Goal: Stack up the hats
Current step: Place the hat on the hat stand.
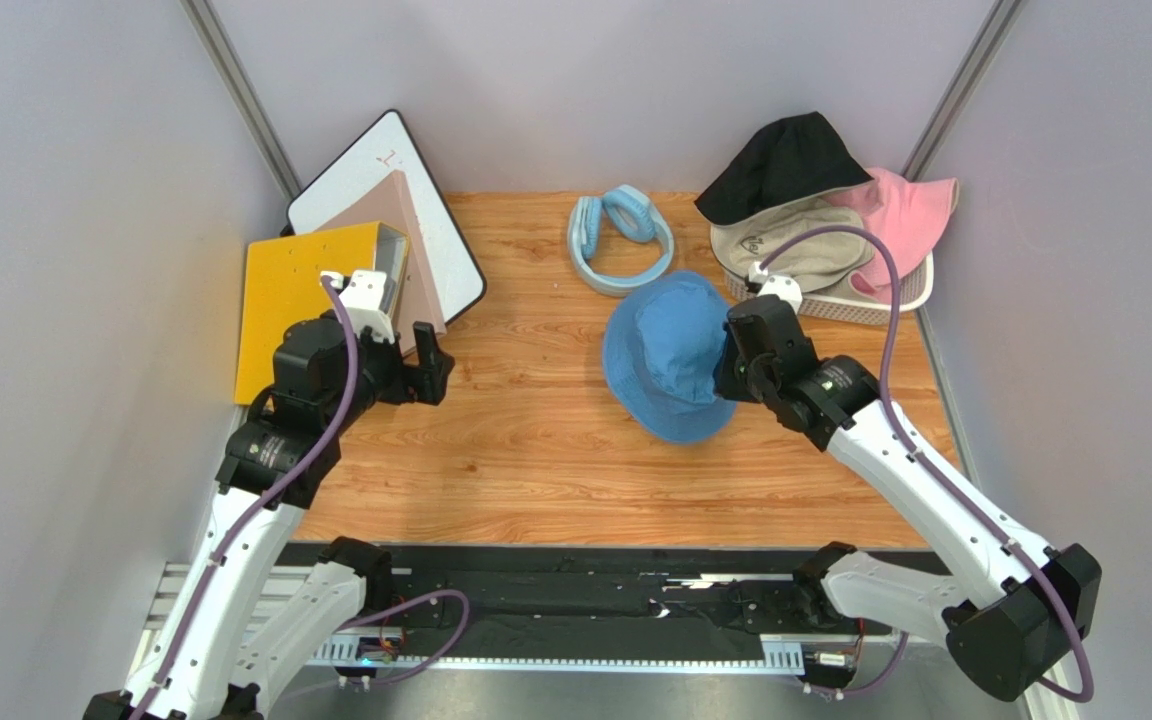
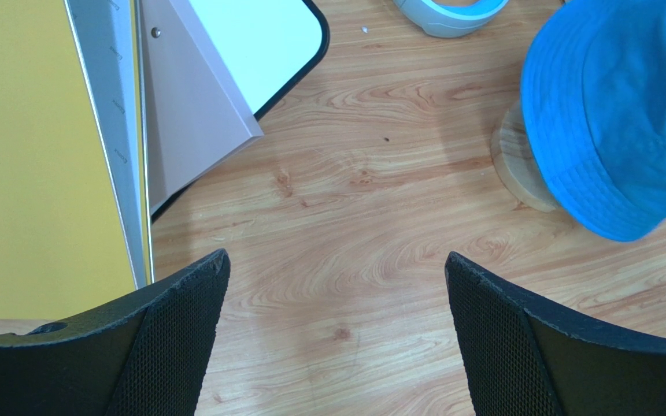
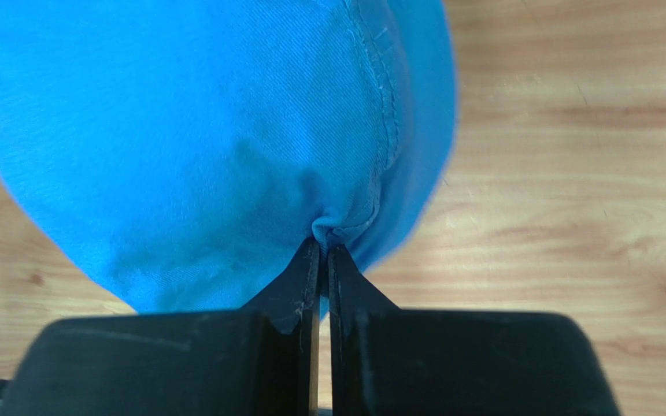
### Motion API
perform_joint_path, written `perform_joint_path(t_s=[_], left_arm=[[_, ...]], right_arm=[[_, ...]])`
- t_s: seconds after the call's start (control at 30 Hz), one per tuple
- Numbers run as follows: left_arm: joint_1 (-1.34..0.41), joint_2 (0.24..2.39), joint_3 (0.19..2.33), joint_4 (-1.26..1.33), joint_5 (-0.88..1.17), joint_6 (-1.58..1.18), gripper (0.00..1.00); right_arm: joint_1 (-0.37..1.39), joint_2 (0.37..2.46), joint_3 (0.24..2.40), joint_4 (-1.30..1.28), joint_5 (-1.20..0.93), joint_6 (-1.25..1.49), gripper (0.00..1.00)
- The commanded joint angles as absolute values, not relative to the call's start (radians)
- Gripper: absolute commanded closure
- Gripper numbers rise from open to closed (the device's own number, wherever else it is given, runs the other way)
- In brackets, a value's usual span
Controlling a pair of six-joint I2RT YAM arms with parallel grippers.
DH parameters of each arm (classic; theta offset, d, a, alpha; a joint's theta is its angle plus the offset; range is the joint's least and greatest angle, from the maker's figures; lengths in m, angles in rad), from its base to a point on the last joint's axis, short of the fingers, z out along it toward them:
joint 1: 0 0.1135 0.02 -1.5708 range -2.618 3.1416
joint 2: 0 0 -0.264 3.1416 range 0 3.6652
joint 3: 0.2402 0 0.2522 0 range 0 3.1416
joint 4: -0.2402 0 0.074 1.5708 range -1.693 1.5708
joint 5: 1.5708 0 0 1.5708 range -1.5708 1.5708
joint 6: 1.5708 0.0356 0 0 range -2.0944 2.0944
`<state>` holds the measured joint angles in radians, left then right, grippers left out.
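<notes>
the right end effector [image 3: 323, 247] is clenched on a pinch of fabric at the side of the blue hat [image 1: 668, 357], which covers most of a clear stand [image 2: 519, 169] mid-desk [image 1: 537, 450]. the left end effector [image 2: 336, 295] hangs released, fingers wide, over bare wood beside a yellow board [image 1: 289, 300]. a black hat [image 1: 778, 162], beige hat [image 1: 800, 248] and pink hat [image 1: 898, 210] lie heaped in a white basket [image 1: 853, 311] at the far right corner.
</notes>
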<state>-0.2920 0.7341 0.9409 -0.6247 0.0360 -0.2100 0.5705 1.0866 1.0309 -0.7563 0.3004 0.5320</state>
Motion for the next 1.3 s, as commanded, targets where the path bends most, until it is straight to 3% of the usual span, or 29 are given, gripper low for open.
perform_joint_path(t_s=[0.0, 0.47, 1.13, 1.23, 1.27], left_arm=[[-0.293, 0.726, 0.943, -0.623, 0.035, -0.193, 0.03], [-0.293, 0.727, 0.945, -0.621, 0.034, -0.192, 0.03], [-0.291, 0.726, 0.943, -0.624, 0.032, -0.192, 0.03], [-0.293, 0.727, 0.945, -0.623, 0.035, -0.193, 0.01], [-0.293, 0.726, 0.945, -0.623, 0.034, -0.193, 0.01]], right_arm=[[0.568, 1.092, 1.023, -0.810, 0.299, 0.537, 0.97], [0.569, 1.062, 1.118, -0.755, 0.242, 0.531, 0.97], [0.569, 1.154, 1.203, -0.747, 0.328, 0.500, 0.96], [0.569, 1.140, 1.193, -0.761, 0.327, 0.502, 0.78], [0.569, 1.125, 1.189, -0.764, 0.327, 0.502, 0.66]])
